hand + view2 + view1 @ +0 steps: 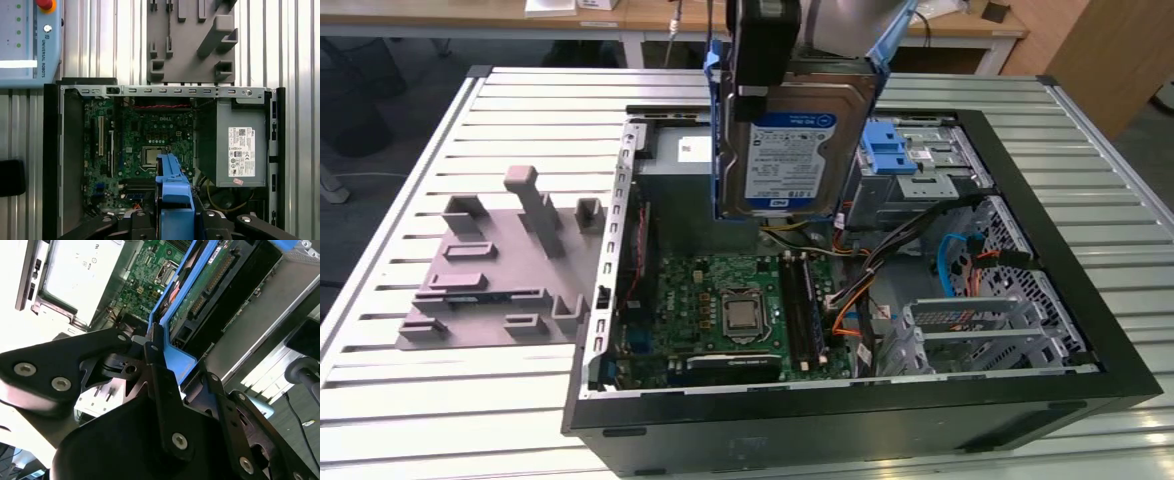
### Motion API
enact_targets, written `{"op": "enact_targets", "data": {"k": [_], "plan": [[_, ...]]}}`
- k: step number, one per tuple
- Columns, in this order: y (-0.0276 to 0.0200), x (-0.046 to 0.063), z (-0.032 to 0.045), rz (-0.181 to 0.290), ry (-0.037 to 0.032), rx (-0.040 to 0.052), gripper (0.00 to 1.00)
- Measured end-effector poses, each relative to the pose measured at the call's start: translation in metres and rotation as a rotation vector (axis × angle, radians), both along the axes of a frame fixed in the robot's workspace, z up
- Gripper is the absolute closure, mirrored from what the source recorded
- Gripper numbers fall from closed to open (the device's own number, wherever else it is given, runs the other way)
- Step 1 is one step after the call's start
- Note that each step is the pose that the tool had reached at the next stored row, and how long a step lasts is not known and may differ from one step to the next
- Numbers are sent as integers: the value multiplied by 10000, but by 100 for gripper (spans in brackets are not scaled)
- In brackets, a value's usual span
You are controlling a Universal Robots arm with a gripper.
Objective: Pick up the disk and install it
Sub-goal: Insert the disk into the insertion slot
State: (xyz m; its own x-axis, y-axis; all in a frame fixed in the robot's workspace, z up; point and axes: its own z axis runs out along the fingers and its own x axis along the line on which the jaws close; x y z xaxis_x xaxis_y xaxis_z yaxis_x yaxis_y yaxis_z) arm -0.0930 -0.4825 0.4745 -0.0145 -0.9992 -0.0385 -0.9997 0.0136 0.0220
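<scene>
- The tool clamps the disk by its blue frame, holding it upright
- The disk hangs above the open computer case on the counter

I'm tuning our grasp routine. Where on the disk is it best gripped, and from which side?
Grip the disk at its upper short end, across the blue carrier frame, coming from above. It hangs upright over the open computer case, so a top hold probably leaves its lower end free; the jaws are shut there now.
</scene>
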Motion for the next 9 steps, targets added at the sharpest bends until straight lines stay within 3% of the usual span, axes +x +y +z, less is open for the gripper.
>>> {"op": "enact_targets", "data": {"k": [9], "plan": [[-14,139,-8,-1,11,0,64]]}}
